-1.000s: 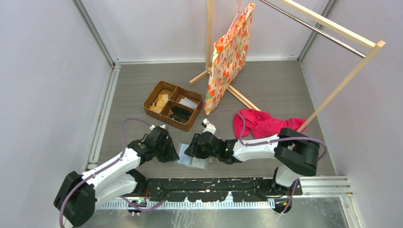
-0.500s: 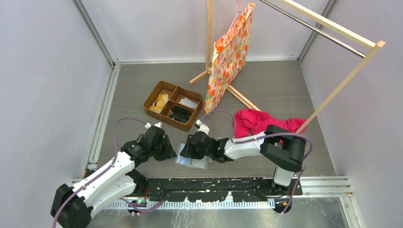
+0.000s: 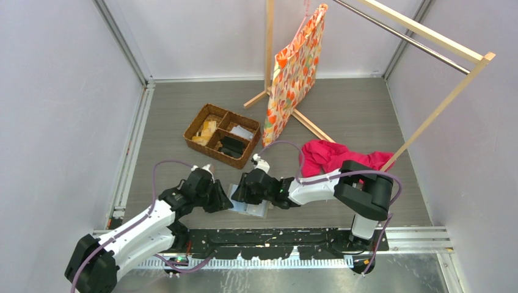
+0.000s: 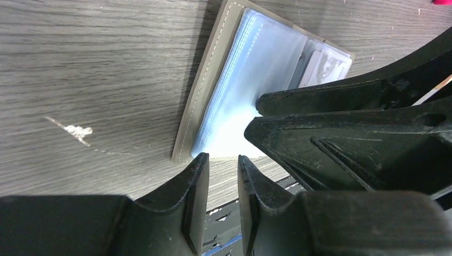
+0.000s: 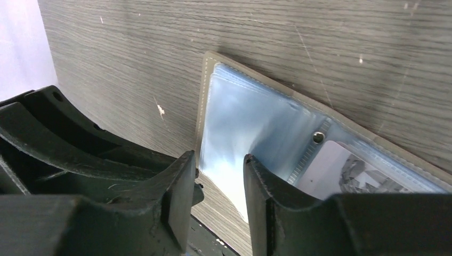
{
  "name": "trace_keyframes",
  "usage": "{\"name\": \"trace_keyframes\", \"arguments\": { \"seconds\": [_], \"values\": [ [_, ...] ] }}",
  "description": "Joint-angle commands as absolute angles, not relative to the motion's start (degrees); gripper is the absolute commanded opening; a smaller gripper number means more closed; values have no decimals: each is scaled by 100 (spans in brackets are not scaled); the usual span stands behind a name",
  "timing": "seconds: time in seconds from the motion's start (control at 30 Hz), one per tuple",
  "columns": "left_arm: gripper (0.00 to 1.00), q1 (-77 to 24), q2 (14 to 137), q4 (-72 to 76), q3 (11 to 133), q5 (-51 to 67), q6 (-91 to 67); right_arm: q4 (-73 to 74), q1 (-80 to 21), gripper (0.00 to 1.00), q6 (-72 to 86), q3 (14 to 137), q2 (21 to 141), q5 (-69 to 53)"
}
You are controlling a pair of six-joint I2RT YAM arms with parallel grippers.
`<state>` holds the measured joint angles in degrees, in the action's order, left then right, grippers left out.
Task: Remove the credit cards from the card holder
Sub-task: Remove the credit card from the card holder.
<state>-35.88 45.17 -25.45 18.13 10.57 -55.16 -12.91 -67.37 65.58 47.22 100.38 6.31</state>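
Since the top view catches everything, biggest first: grey wood-grain table (image 3: 366, 110), with a wooden rack (image 3: 440, 110) at the back right and a floral bag (image 3: 293, 73) hanging off it. A red cloth (image 3: 333, 157) is crumpled by the rack's foot, and a wicker basket (image 3: 195, 120) sits left of the bag.

Both arms reach low toward the near middle, nose to nose. The left gripper (image 4: 222, 158) has its jaws at a narrow gap, tips just at the holder's near edge, with nothing between them that I can see. The right gripper (image 5: 218, 160) is a bit wider, tips over a clear sleeve; can't tell if they touch it.

The card holder (image 4: 240, 90) lies open flat on the table between the two grippers, pale blue sleeves up. One card (image 5: 362, 173) sits tucked in a sleeve on the half farther from the left gripper.
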Motion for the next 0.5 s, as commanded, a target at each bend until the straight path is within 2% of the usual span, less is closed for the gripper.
{"name": "trace_keyframes", "arguments": {
  "seconds": [0.0, 0.47],
  "values": [
    [28, -3586, 4614, -1846, 1658, 1298, -5712, -1448, -6709, 41, 6739, 4538, 9797, 829],
    [28, -3586, 4957, -1364, 1439, 1013, -5814, -1276, -6704, 37, 6754, 4296, 9014, 1030]
  ]
}}
